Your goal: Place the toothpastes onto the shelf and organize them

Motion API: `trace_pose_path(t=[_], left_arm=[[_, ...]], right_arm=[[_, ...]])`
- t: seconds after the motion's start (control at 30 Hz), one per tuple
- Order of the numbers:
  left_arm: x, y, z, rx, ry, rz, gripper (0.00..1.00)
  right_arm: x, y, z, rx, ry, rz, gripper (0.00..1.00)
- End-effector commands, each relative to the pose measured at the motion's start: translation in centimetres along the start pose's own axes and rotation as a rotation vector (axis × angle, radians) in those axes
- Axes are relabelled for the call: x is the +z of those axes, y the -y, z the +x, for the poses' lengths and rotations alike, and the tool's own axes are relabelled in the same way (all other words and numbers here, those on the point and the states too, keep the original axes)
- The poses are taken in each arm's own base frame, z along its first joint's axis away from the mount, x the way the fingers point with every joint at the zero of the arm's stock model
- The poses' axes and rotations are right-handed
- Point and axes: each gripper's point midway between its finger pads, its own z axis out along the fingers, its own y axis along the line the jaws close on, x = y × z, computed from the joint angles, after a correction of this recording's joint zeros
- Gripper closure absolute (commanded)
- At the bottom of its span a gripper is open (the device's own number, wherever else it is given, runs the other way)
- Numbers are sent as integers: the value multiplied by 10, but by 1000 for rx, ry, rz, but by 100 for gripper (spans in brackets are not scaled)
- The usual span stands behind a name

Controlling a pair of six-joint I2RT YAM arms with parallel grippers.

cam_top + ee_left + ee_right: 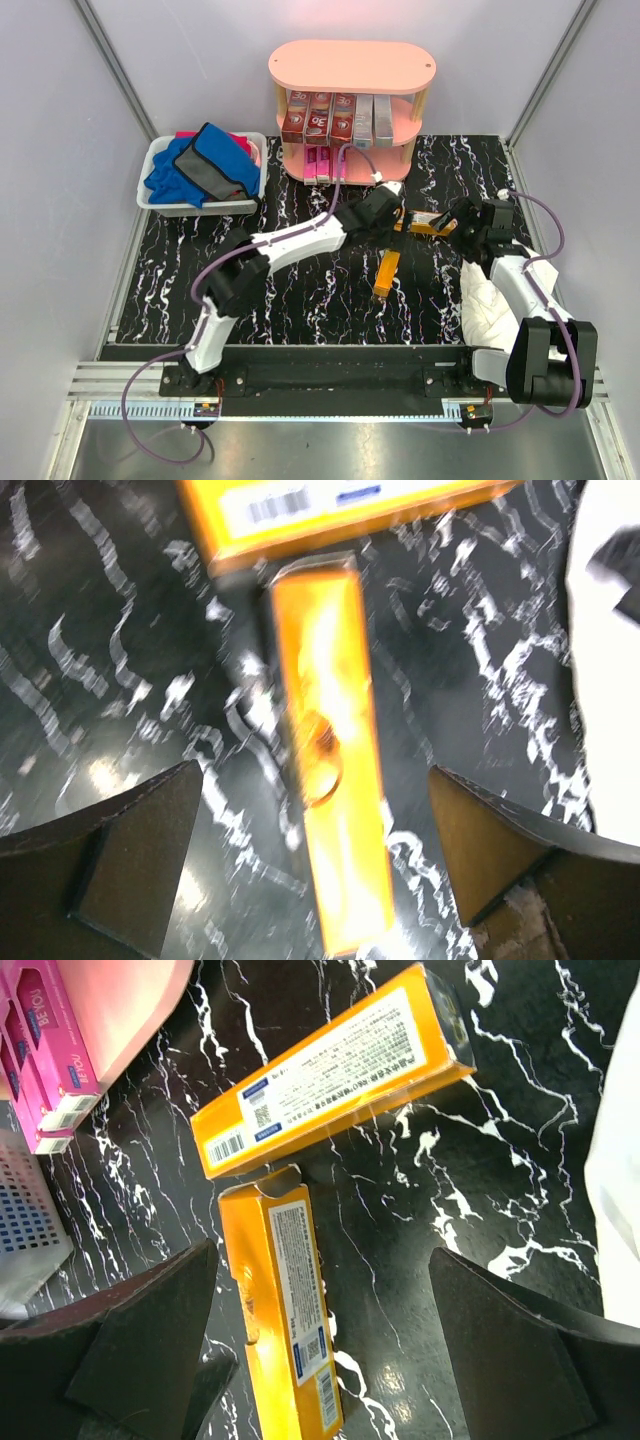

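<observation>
Two orange toothpaste boxes lie on the black marbled table. One (pixel 385 272) lies lengthwise toward me. The other (pixel 428 224) lies crosswise between the two grippers. My left gripper (pixel 390 212) is open just above the lengthwise box (pixel 330 770), which sits between its fingers; the crosswise box (pixel 330 505) is beyond. My right gripper (pixel 458 220) is open and empty, with both orange boxes (pixel 285 1310) (pixel 330 1080) below it. The pink shelf (pixel 350 65) stands at the back, with dark red (pixel 318 115) and silver-grey boxes (pixel 372 118) on its middle tier and pink boxes (pixel 322 160) on the bottom tier.
A white bin (pixel 160 195) holding blue and grey cloths (pixel 205 165) stands left of the shelf. Grey walls close in the table on both sides. The right arm's white sleeve (pixel 490 300) is over the white cloth at the far right.
</observation>
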Motion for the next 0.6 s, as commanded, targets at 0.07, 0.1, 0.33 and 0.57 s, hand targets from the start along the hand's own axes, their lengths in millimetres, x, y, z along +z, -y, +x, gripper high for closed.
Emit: trace_pose_path(t=[0.07,0.1,0.33,0.57], left_arm=[[30,22,-18,32,-5,37,1],[34,18,-14,37,-22,20,1],[61,3,-2,19,-57,-65,7],[76,7,-4,-12,-73,-43,20]], right_arm=[[-9,-4,-6,-3,9,-50,4],[-9,-3,-6,2,8,-49,4],[-7,-1,-4,8,-9,-58,4],[-9,-1,-5,8,-5,-65,4]])
